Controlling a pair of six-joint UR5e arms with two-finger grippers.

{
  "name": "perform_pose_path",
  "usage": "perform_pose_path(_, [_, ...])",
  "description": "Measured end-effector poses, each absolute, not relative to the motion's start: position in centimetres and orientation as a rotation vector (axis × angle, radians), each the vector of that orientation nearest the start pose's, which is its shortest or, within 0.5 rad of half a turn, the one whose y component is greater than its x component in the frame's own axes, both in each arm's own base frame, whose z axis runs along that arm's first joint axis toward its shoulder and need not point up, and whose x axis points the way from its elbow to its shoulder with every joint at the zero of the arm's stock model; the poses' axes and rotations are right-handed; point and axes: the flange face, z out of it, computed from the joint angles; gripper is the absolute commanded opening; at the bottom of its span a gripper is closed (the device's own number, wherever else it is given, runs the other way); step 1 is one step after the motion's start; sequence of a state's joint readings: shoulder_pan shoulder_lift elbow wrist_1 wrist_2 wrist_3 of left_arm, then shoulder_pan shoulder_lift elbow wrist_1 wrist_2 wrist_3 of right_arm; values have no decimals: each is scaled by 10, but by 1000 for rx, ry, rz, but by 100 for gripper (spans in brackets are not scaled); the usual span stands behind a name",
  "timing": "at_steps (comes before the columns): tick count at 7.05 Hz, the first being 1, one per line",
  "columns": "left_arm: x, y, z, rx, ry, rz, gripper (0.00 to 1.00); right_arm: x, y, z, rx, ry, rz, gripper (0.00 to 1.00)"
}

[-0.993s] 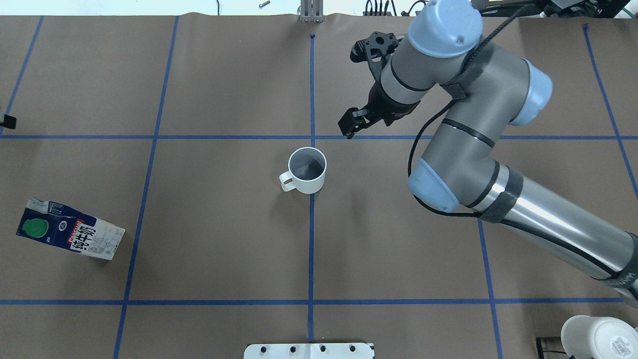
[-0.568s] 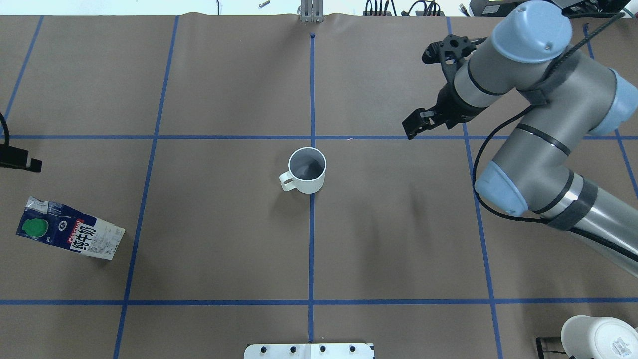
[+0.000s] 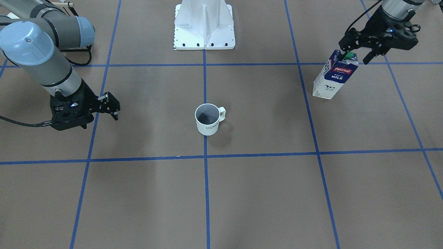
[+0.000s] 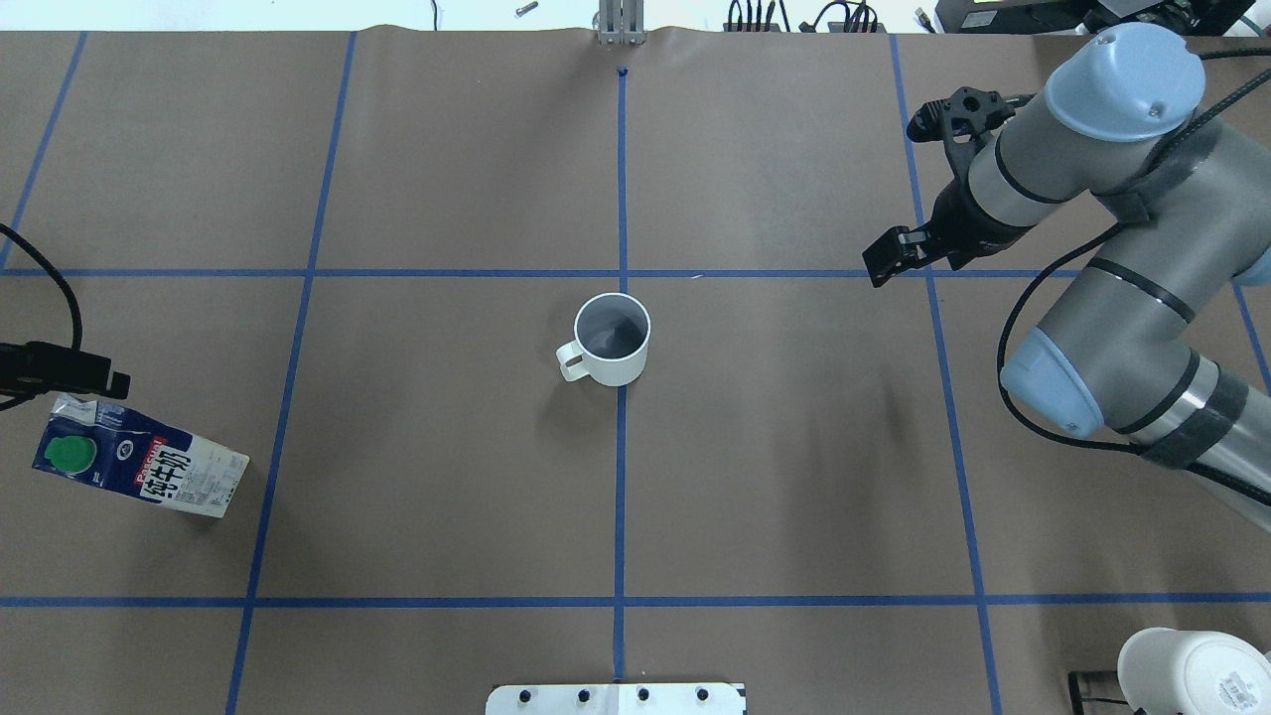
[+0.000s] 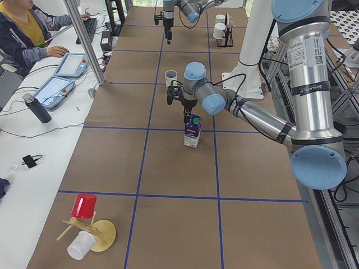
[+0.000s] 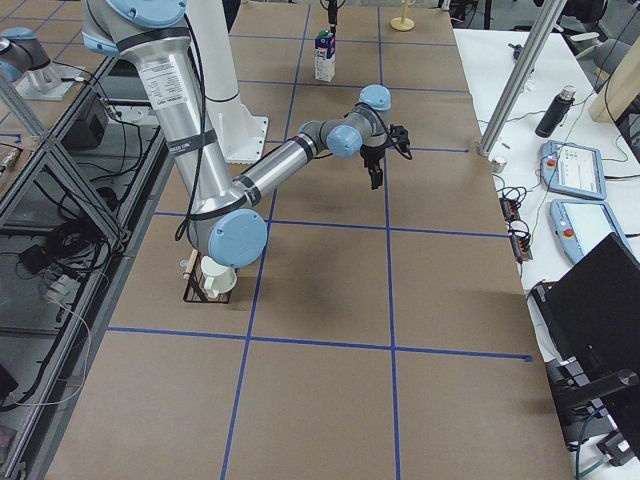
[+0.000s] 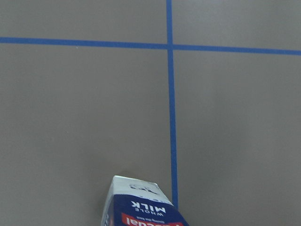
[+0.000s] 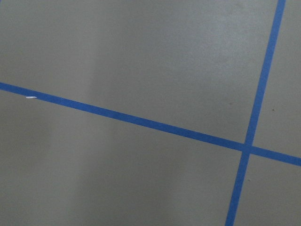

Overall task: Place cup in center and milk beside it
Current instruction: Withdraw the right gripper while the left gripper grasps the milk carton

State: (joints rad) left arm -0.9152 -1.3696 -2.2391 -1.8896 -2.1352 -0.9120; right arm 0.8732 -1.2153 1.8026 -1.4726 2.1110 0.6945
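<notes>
Over carton top, left hand (image 3: 355, 52) hovered, black fingers spread, just above round green cap (image 3: 350, 54). Milk (image 3: 334, 77), boxy navy-and-white carton, stood on matte brown tabletop (image 3: 263, 193). Cup (image 3: 207, 121), smooth white cylinder with loop handle and dark inside, sat well apart from it on central blue tape line (image 3: 205, 193). Right hand (image 3: 110, 105) hung empty on far side, fingers apart.
</notes>
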Motion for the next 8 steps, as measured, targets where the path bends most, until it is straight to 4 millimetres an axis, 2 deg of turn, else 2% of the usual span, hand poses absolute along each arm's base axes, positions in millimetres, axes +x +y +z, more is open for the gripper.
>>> perform_pose_path(1, [179,-361,394,195,883,6,98,-316,-515,363,175,-812,-190,100])
perform_pose_path(3, [176,-354,399,222,851,52,98,-285,-507,401,166,-776,-208,100])
perform_pose_path(4, [178,-351,398,223,849,68,98,-277,-503,415,161,-758,-217,100])
perform_pose_path(6, [190,-344,395,216,857,107,98,-271,-501,430,155,-737,-228,100])
perform_pose_path(8, [194,-341,395,211,857,117,98,-262,-499,444,148,-719,-232,100])
